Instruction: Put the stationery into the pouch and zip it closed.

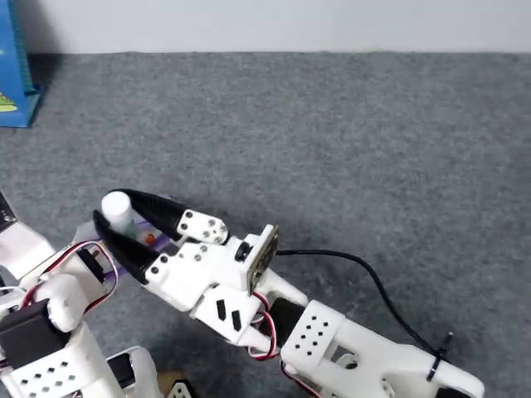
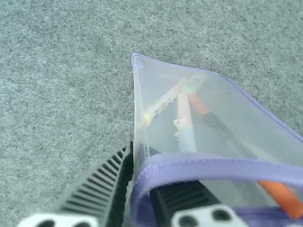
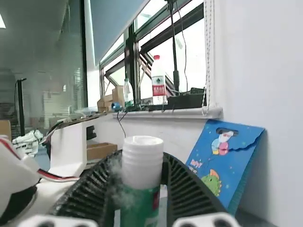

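Blue paper bag point(image 1: 12, 83) stands at the 10 o'clock edge of the grey bench point(image 1: 348, 133). At 8 o'clock, left gripper point(image 2: 142, 201) fingers pinch the purple rim of the mesh pouch point(image 2: 213, 118), pens point(image 2: 184, 127) inside. Right gripper point(image 1: 110, 211) fingers clamp a white-capped glue stick point(image 1: 118, 207), close over the pouch.

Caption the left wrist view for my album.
Left gripper pinches a clear pouch with pens inside, over grey carpet.

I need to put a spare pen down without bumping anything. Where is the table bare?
The table is bare across the far side and right, from the blue card to the cable. Crowded near left: the right claw holds the glue stick by the pouch in the left claw.
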Controlling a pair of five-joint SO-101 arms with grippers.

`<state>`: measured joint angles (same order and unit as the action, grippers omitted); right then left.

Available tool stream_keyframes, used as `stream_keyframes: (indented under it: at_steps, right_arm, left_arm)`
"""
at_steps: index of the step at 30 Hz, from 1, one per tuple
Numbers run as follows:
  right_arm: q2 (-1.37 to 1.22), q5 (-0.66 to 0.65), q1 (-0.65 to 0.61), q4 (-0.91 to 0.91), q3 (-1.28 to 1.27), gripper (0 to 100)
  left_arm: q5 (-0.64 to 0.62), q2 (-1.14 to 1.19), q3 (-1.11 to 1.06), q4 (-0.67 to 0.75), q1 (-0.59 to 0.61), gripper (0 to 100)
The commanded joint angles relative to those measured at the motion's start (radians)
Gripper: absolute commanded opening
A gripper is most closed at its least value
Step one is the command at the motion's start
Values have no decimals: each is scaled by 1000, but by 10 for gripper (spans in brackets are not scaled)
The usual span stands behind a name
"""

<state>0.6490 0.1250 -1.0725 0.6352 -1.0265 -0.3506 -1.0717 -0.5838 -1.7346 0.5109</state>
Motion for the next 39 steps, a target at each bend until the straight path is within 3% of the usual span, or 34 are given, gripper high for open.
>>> stream_keyframes:
  at_steps: [1, 11, 21, 24, 28, 39]
  right_arm:
    - [-31, -11, 2, 76, 63, 8]
    - [-251, -11, 44, 272, 63, 8]
    - [-225, -57, 65, 275, -3, 15]
    - [-170, -157, 58, 275, -35, 102]
    - [-131, -160, 44, 272, -94, 226]
    - [-2, -163, 45, 262, -230, 31]
  left_arm:
    - [-9, 3, 10, -17, 9, 11]
    - [-9, 3, 5, -18, 9, 11]
    - [-9, 3, 5, -18, 9, 11]
    - [-9, 3, 5, -18, 9, 11]
    - [-9, 3, 5, -18, 9, 11]
    - [-9, 3, 5, -18, 9, 11]
